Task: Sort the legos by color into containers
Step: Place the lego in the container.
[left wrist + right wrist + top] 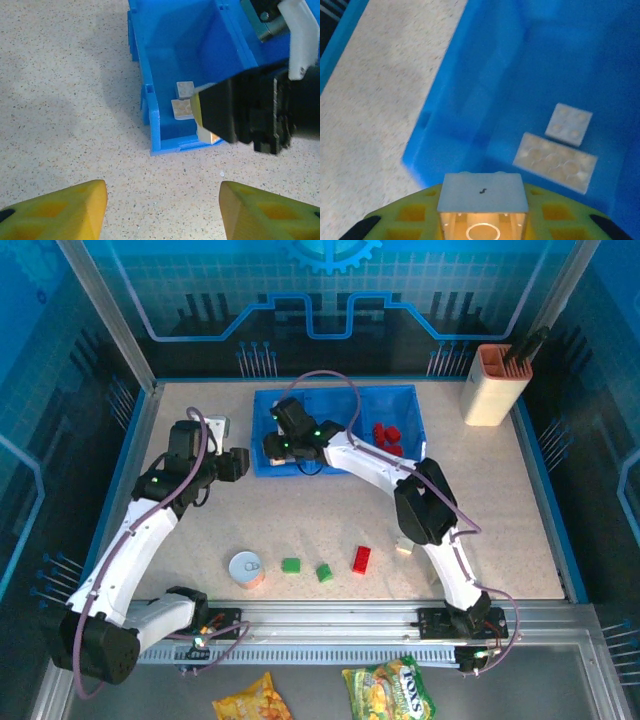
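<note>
left gripper [162,210]: left-centre in the top view, near the left wall of the blue bin [385,390], over the speckled, stone-look beige table [500,500]. Its yellow wedge-shaped fingers [60,210] are spread wide with nothing between them. Below it, near the front edge, a round tin [246,568] with a white top and orange side stands on the table. The bin is glossy moulded plastic with three rectangular compartments side by side, at top-centre. right gripper [482,220] hangs over the left compartment, jaws pinched on a held cream brick [482,192]: smooth flat face with a small dark mark, hollow underside with a ring visible. On that compartment's floor, studs up: a square cream brick [569,124] and an oblong cream brick [555,162], lying close together; touching or not, cannot tell. On the table, to the right of the tin, in a rough row: a square green brick [290,565], a second green brick [324,573] turned at an angle, then an oblong red brick [361,559]. The red bricks [388,435] are piled in the bin's right compartment. A loose cream brick [404,548] lies just beside the right arm. At far upper right, a tall beige holder [495,390] with an orange top stands apart from the bin.
</note>
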